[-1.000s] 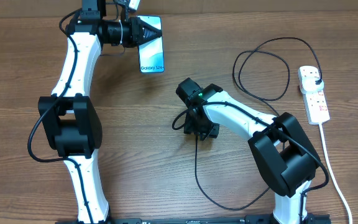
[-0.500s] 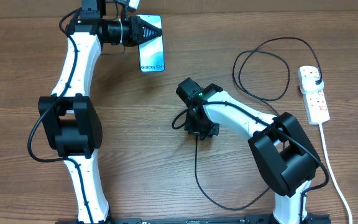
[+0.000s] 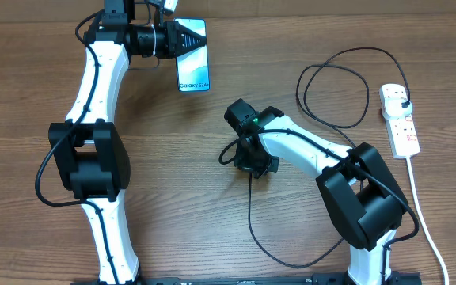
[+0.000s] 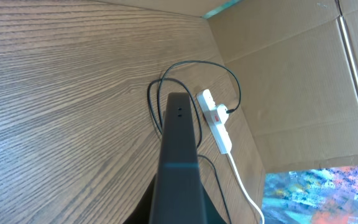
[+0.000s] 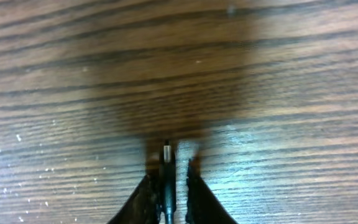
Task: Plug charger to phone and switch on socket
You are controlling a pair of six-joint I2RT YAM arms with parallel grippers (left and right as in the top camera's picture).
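The phone, its blue screen lit, is held up at the far left centre with my left gripper shut on its upper end. In the left wrist view its dark edge runs straight out between the jaws. My right gripper points down at mid-table over the end of the charger, the thin black cable. The connector tip lies between the right gripper fingers, against the left one, with a thin strip of table showing beside the right one. The socket lies at the far right.
The charger's white plug sits in the socket's top outlet, and its cable loops over the table left of it. A white cord runs from the socket toward the front edge. A cardboard wall stands behind the table.
The right gripper's jaws have narrowed around the connector tip. Neither arm has shifted, and the phone has stayed where it was.
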